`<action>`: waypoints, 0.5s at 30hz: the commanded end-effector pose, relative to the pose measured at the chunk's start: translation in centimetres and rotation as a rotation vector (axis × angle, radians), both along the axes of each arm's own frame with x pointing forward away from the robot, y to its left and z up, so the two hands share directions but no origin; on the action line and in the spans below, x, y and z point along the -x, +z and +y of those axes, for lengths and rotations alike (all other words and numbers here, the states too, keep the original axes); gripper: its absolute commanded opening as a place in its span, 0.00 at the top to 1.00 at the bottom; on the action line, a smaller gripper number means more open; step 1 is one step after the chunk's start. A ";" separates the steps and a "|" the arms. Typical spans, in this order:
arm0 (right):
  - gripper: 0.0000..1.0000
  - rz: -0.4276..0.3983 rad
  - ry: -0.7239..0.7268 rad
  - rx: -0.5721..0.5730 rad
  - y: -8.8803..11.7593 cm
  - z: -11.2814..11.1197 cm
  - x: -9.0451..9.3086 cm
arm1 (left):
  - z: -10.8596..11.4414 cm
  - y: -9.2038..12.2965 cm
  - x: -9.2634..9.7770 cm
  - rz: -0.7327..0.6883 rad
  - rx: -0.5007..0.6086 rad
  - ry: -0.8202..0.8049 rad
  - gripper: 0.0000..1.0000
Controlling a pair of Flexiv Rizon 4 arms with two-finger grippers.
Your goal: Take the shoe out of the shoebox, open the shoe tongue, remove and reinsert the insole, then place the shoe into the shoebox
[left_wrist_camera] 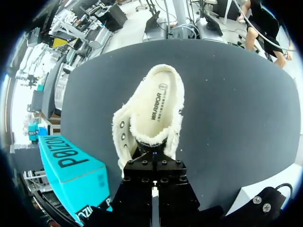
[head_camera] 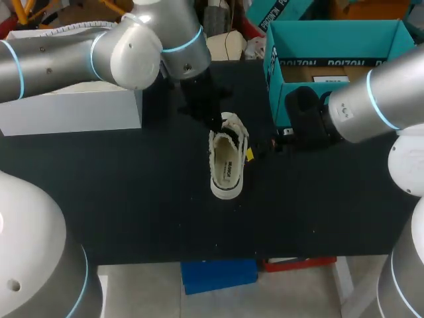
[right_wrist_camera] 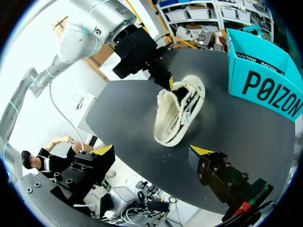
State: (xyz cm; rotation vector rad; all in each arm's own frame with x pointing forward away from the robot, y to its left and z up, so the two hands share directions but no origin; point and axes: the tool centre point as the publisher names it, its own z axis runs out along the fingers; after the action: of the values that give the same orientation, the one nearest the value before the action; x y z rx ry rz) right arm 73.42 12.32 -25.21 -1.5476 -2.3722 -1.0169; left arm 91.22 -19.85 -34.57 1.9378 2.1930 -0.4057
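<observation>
The shoe (head_camera: pixel 227 162) stands sole-down on the black table (head_camera: pixel 132 199), outside the teal shoebox (head_camera: pixel 338 33) and near its front wall. Its insole (left_wrist_camera: pixel 158 101) lies inside. My left gripper (left_wrist_camera: pixel 152 155) is at the tongue (left_wrist_camera: pixel 149 138) with its jaws drawn nearly together. They seem pinched on it, though fleece hides the tips. My right gripper (right_wrist_camera: pixel 151 151) hangs beside the shoe, spread wide, with nothing in it.

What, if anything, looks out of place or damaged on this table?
Nothing stands out. The shoe sits on the table outside the shoebox, its insole lying flat inside it, with the left gripper at its tongue end. No spill or damage shows.
</observation>
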 end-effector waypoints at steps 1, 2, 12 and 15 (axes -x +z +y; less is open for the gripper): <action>0.00 0.000 -0.002 0.003 0.0 0.1 0.0 | -0.7 -2.1 0.7 -0.001 0.035 0.010 1.00; 0.00 0.000 -0.002 0.003 0.0 0.1 0.0 | -0.8 -2.4 0.9 0.006 0.038 0.007 1.00; 0.00 0.000 -0.002 0.003 0.0 0.1 0.0 | -0.1 0.0 1.2 0.035 0.042 0.021 1.00; 0.00 0.000 -0.002 0.003 0.0 0.1 0.0 | 0.2 1.8 1.6 0.081 0.024 0.027 1.00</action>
State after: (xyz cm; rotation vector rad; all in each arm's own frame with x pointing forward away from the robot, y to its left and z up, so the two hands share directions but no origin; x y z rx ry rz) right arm 73.42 12.31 -25.21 -1.5477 -2.3721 -1.0169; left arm 89.77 -20.38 -35.01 1.8957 2.2196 -0.5252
